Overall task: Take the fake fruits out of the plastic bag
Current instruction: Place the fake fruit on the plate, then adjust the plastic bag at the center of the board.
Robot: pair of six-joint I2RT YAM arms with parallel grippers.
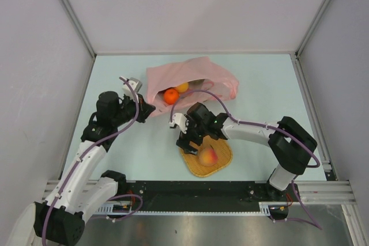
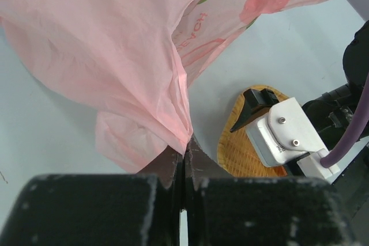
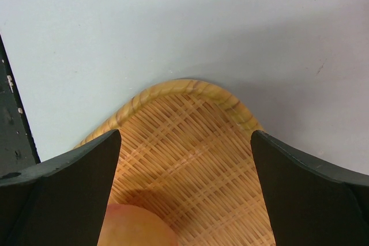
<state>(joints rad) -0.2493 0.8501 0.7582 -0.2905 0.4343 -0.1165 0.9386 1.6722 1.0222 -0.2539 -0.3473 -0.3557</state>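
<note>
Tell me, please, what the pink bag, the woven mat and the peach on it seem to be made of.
Pink bag: thin translucent plastic film, slightly glossy, shown by its fine creases. Woven mat: probably bamboo or straw strips, matte, with a criss-cross weave and bound rim. Peach: likely moulded plastic, smooth with a blended blush; too small to be sure.

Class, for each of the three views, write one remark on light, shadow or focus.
Top external: soft, even light, only faint shadows on the table. Left wrist: plastic bag glows translucent and sharp; the near fingers blur. Right wrist: mat weave crisp, peach soft at the bottom edge, a shadow beside it.
</note>
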